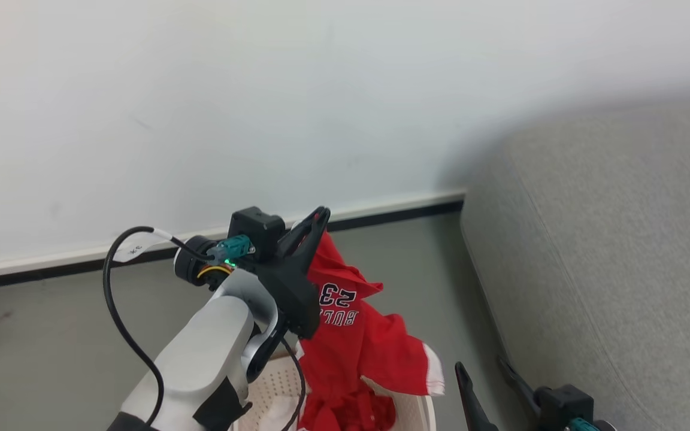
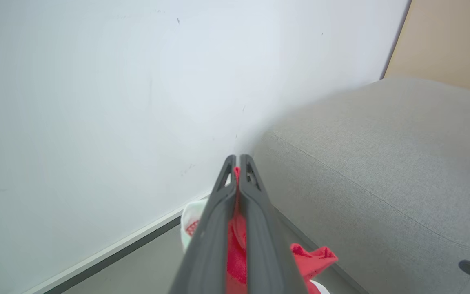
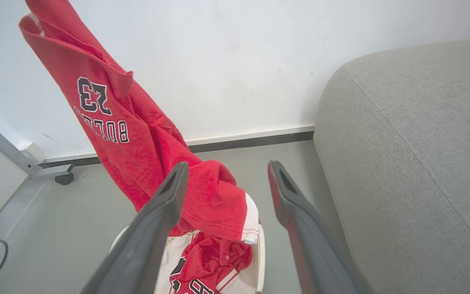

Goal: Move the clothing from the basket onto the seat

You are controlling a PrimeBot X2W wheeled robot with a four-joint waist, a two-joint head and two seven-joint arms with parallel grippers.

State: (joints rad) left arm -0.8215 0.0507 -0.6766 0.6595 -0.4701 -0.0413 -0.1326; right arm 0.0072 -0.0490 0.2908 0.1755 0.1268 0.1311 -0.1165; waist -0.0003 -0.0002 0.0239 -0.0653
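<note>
**Q:** What stands at the left of the frame?

**A:** The left gripper (image 1: 321,216), raised before the white wall (image 1: 261,90). Its two fingers are pressed together on a fold of the red jersey (image 1: 357,335). The jersey hangs from that pinch with its number and lettering upside down, and its white-trimmed hem drapes at the rim of the basket (image 1: 267,389).

**Q:** So the jersey is out?

**A:** Mostly lifted, by the look of it, but not clear. Its lower end trails into the basket, where another red garment (image 3: 212,257) with white trim lies bunched.

**Q:** And to the right?

**A:** The right gripper (image 1: 486,377) hangs low just beside the basket, fingers spread wide and holding nothing. Beyond it, the grey seat (image 1: 608,251) carries no clothing in the part shown.

**Q:** What is left, then?

**A:** Nearly all of it, I judge. The jersey has to be carried across and laid on the seat, and the garment in the basket follows.
</note>
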